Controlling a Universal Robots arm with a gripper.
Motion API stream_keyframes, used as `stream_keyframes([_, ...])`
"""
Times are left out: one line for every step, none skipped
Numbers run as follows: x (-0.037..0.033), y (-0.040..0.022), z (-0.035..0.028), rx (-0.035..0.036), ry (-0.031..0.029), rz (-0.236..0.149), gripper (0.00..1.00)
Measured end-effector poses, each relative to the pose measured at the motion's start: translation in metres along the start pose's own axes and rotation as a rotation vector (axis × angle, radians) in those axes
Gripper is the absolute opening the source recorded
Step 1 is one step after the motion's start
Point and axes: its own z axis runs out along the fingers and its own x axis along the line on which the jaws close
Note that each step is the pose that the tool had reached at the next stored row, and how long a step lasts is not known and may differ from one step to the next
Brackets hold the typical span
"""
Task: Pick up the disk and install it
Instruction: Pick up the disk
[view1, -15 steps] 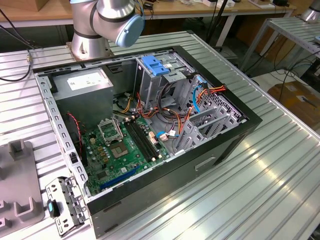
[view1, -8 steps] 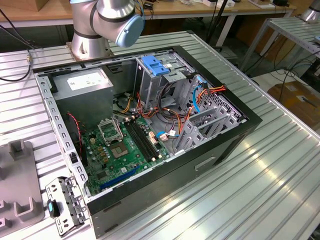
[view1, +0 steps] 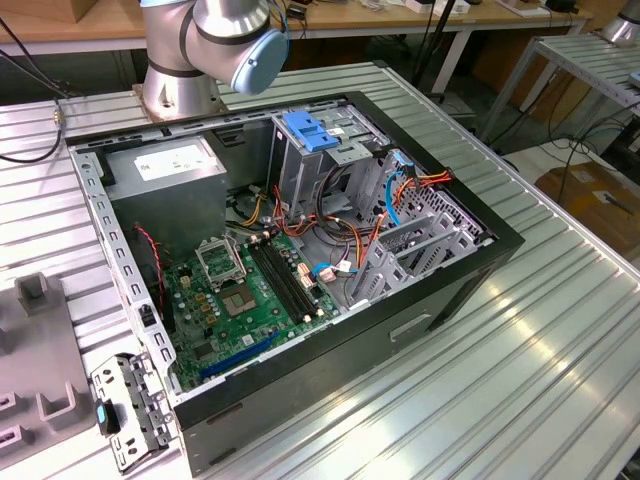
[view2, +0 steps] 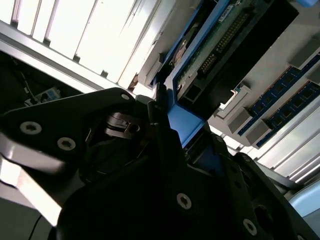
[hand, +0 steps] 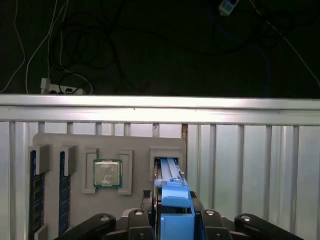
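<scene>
My black fingers (hand: 150, 207) are clamped on the flat rectangular disk (hand: 176, 200), gripping its bright blue plastic carrier, as the first wrist view shows. Its far end sits at a slot in the grey moulded tray (hand: 135, 142). The tray rests on the ribbed aluminium bench (hand: 250, 160).

Robotics lab or workshop. Ribbed aluminium table (view1: 520, 380) carries an open computer case (view1: 330, 370), with a robot arm (view1: 215, 40) mounted beside it. Wooden workbenches (view1: 100, 25) and loose cables (view1: 440, 35) stand behind.
</scene>
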Motion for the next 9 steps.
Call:
stream_keyframes([0.0000, 0.0000, 0.0000, 0.0000, 0.0000, -0.001, 0.38])
stream_keyframes([0.0000, 0.0000, 0.0000, 0.0000, 0.0000, -0.001, 0.38])
stream_keyframes([0.0000, 0.0000, 0.0000, 0.0000, 0.0000, -0.001, 0.38])
stream_keyframes([0.0000, 0.0000, 0.0000, 0.0001, 0.0000, -0.001, 0.38])
stream_keyframes([0.0000, 0.0000, 0.0000, 0.0001, 0.0000, 0.004, 0.38])
stream_keyframes([0.0000, 0.0000, 0.0000, -0.0001, 0.0001, 0.012, 0.38])
stream_keyframes([0.0000, 0.0000, 0.0000, -0.0001, 0.0001, 0.013, 0.38])
stream_keyframes([0.0000, 0.0000, 0.0000, -0.0001, 0.0001, 0.013, 0.38])
stream_keyframes([0.0000, 0.0000, 0.0000, -0.0001, 0.0001, 0.013, 0.38])
